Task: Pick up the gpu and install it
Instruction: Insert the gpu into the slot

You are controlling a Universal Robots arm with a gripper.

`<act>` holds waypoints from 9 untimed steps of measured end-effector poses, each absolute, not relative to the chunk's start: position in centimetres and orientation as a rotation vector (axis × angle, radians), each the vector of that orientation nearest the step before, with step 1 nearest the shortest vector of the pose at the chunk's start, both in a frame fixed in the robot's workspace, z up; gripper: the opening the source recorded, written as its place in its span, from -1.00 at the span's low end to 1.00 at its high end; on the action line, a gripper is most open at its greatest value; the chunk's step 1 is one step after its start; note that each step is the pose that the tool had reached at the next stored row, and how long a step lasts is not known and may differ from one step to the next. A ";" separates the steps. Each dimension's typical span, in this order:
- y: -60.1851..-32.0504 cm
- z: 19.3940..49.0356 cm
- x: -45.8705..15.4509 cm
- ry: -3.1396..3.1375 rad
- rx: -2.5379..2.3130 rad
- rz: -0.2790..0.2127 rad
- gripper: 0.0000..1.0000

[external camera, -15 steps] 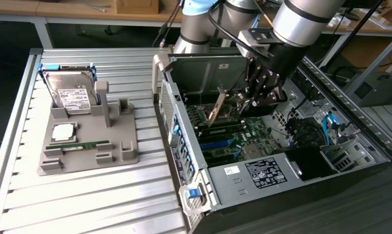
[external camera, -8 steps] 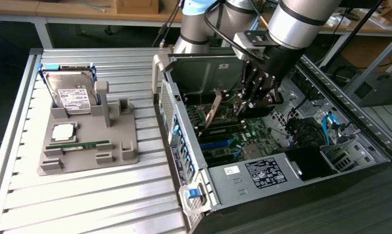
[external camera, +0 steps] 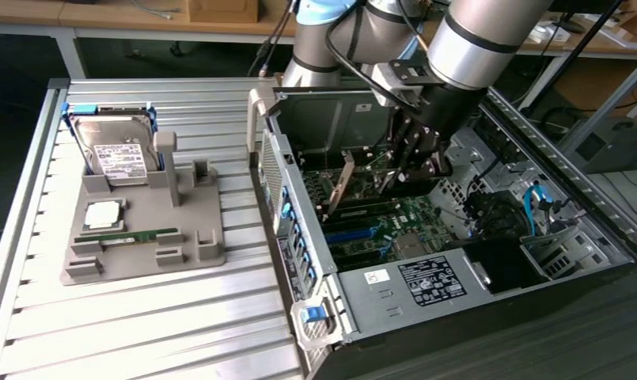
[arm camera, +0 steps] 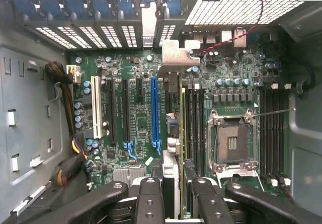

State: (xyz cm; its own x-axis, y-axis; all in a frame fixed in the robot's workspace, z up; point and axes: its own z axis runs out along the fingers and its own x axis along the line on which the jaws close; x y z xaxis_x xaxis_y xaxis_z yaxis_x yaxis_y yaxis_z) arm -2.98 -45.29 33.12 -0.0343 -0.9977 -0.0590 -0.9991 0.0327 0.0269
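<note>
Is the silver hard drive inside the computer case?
No, the hard drive sits in the grey holder outside the computer case.

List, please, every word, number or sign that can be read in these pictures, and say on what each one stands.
No text can be read with certainty.
White label on the hard drive: has print, too small to read.
White label on the power supply: has print, too blurred to read.
Beside it, a small white sticker: dark marks, unreadable.
Printing on the motherboard: too small to read.
</note>
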 end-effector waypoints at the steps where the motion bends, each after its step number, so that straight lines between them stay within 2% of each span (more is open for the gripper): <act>1: -45.3 33.0 -3.0 2.240 -2.166 0.094 -0.46; 9: -45.4 32.2 -3.2 2.240 -2.166 0.094 -0.46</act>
